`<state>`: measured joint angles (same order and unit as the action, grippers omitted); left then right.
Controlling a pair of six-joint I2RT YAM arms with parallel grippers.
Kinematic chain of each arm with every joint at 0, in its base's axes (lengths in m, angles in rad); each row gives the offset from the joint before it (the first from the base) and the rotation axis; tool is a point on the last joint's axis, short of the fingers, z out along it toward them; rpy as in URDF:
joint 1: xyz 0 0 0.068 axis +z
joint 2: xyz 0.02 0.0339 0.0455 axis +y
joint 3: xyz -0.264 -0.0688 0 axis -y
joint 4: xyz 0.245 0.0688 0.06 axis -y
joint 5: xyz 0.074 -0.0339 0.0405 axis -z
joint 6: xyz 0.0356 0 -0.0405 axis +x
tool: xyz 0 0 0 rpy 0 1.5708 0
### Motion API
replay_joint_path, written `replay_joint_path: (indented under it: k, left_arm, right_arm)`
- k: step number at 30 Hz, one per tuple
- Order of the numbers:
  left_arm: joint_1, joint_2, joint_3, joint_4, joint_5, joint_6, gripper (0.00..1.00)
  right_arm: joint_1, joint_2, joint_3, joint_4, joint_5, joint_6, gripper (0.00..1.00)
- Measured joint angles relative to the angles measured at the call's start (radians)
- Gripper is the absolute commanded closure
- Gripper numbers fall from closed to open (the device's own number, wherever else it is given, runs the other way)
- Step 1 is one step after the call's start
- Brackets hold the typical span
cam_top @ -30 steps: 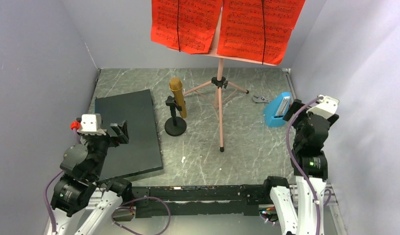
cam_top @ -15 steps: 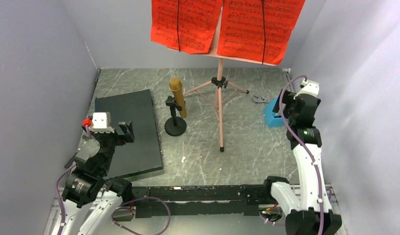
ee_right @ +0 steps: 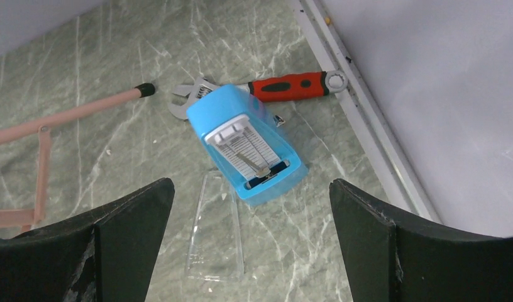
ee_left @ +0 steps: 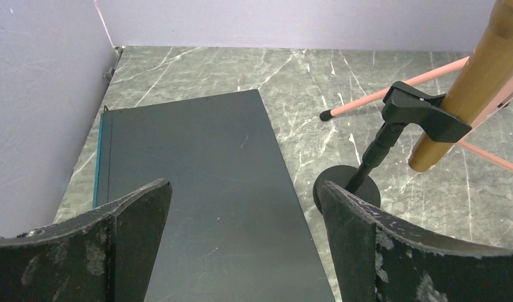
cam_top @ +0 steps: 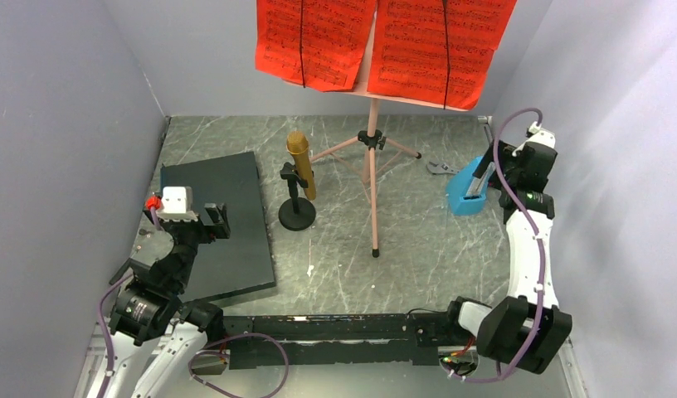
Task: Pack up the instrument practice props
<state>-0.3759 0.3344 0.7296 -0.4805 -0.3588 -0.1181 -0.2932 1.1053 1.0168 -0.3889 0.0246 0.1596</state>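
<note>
Counts: one music stand (cam_top: 371,166), two red pages (cam_top: 385,46), one microphone (cam_top: 300,164), one metronome (ee_right: 248,148), one wrench (ee_right: 285,86), one dark slab (cam_top: 219,224), one clear cover (ee_right: 215,229).
Stand: thin pink tubes on three black-tipped legs, standing mid-table; both pages hang side by side on its desk, each crossed by a black band.
Microphone: gold cylinder, tilted in a black clip on a round-base stand, between slab and tripod.
Metronome: blue plastic wedge with a white scale face, by the right wall, wrench just behind it, cover flat beside it.
Table (cam_top: 418,249): grey-green marbled.
Left gripper (ee_left: 244,195): fingers wide apart above the slab, holding nothing.
Right gripper (ee_right: 252,189): fingers wide apart above the metronome, not touching it.
</note>
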Motion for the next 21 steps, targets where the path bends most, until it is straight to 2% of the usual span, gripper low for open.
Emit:
replay_joint_path:
  k: [5,13,21]
  left_arm:
    - [0.002,0.006,-0.008,0.005,0.006,0.003,0.06]
    - [0.006,0.011,-0.008,0.006,0.026,0.006,0.06]
    - [0.009,0.011,-0.017,0.005,0.032,0.012,0.06]
  right_arm:
    - [-0.084,0.054,0.009,0.018,-0.124,0.048,0.0]
    - [-0.09,0.166,0.077,0.061,-0.239,0.059,0.0]
    - [-0.091,0.28,0.101,0.076,-0.283,0.029,0.13]
